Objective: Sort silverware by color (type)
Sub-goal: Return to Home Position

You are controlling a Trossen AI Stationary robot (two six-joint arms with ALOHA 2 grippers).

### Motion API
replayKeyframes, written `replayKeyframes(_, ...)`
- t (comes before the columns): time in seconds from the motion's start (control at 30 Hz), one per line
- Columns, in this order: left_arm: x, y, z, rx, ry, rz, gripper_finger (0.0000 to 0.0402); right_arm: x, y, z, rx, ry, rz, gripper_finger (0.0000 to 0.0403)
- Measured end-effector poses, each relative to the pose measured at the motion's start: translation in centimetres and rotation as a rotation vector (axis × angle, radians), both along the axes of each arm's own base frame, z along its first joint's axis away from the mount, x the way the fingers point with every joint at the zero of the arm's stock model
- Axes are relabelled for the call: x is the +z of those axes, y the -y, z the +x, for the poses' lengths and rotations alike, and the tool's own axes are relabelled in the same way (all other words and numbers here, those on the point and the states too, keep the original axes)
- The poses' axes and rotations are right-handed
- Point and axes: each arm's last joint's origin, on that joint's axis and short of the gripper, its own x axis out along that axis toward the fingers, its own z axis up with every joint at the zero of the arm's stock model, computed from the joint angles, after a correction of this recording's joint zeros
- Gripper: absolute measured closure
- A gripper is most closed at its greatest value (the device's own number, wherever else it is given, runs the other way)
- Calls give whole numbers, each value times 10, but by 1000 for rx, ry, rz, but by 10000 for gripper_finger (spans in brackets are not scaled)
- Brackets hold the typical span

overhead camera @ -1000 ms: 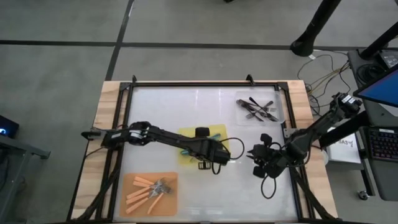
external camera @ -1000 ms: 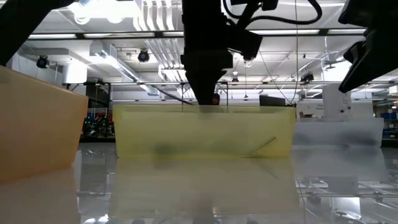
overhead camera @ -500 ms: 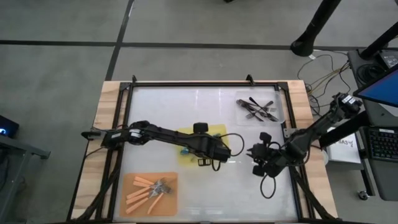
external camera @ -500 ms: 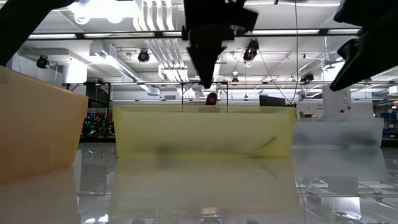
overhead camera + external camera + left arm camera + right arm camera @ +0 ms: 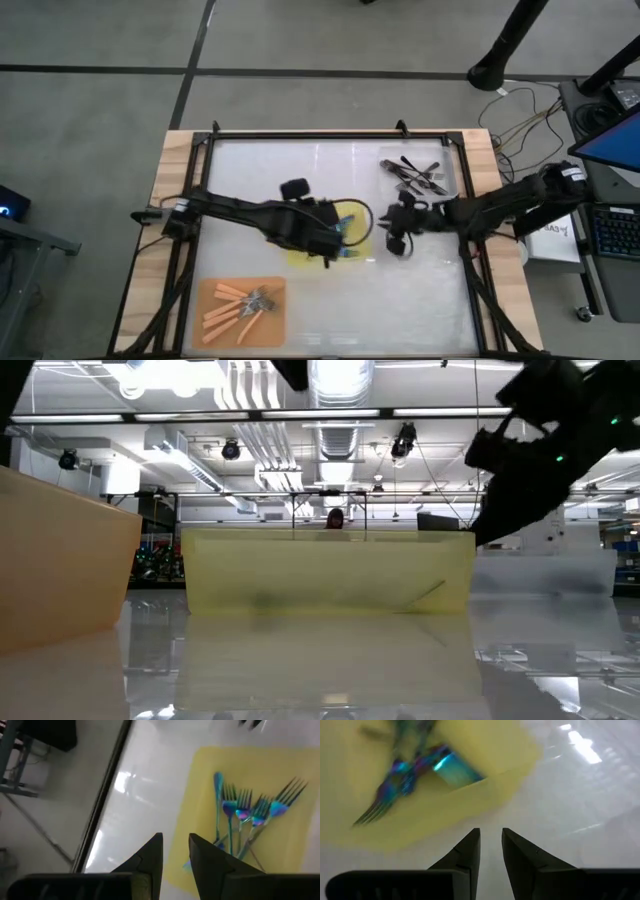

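1. Both arms are crowding the table's middle. The left gripper (image 5: pixel 175 837) is hanging over the yellow bin (image 5: pixel 280 765), and the right gripper (image 5: pixel 491 831) is hovering just beside it. If they swing home from here, I reckon they could clip each other or the bin's wall.
2. From above, the left arm is covering most of that bin, so I am not managing a fork count.
3. Blue forks (image 5: pixel 245 812) are lying in it, while orange forks (image 5: pixel 235 305) and dark forks (image 5: pixel 412 175) are sitting in their own bins. A knock could spill them.
4. Both pairs of fingers are sitting slightly apart, gripping nothing.
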Motion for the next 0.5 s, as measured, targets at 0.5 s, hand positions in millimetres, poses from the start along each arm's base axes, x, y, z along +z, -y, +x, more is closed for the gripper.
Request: replayKeyframes(0.5,35,27,-101,113,375,146,326,-19,70,-23,-138,239,61,330)
